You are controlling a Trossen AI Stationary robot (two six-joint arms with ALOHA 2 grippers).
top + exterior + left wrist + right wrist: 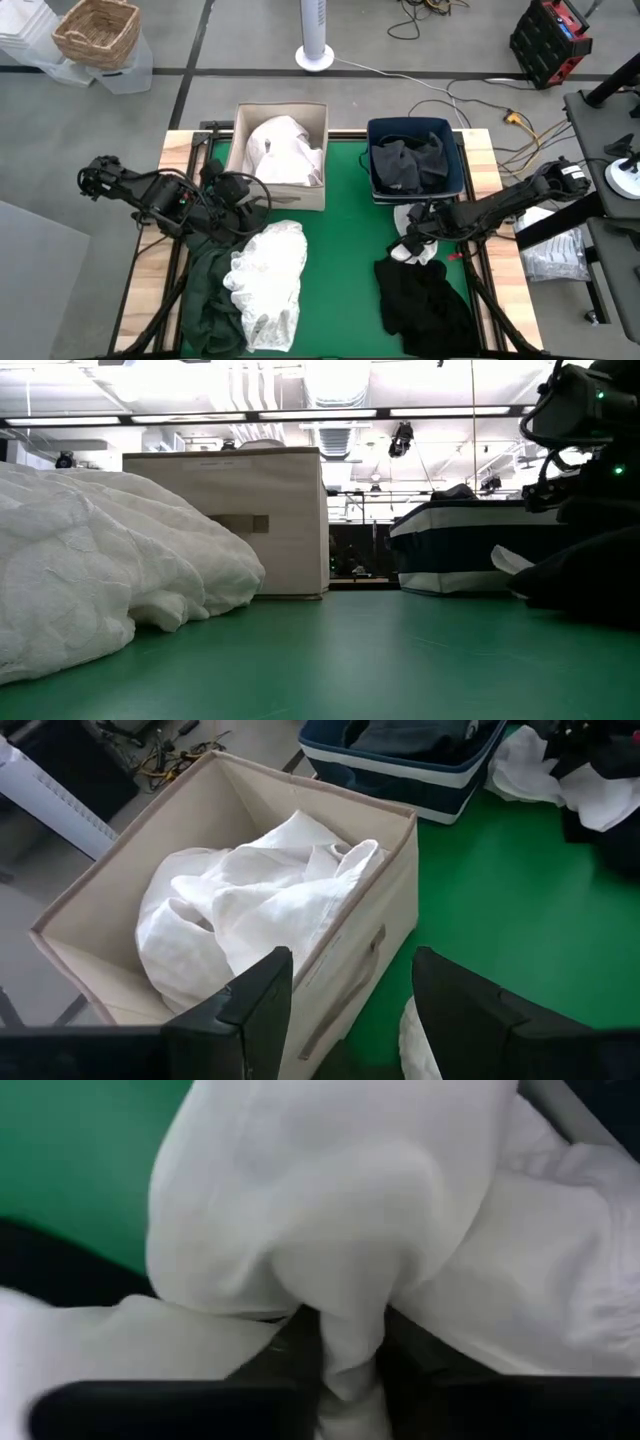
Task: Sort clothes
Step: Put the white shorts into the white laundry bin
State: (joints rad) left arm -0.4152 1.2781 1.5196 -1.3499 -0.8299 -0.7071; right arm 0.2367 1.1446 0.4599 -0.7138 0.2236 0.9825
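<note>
Clothes: white garment point(330, 1210) pinched by right hand point(345, 1350).

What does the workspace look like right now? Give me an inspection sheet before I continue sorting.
Surface: green mat on a wooden table.
Job's things: white garment in the beige fabric box; dark garments in the navy blue bin; white lacy garment over a dark green garment front left; black garment front right; small white garment beside it.
Clutter: nothing seen on the mat.
Grippers: left gripper open, facing the box; right gripper pinching a fold of the small white garment.
Cables: loose cables on the floor behind the table.
Surroundings: wicker basket, white fan base, red-and-black case.
</note>
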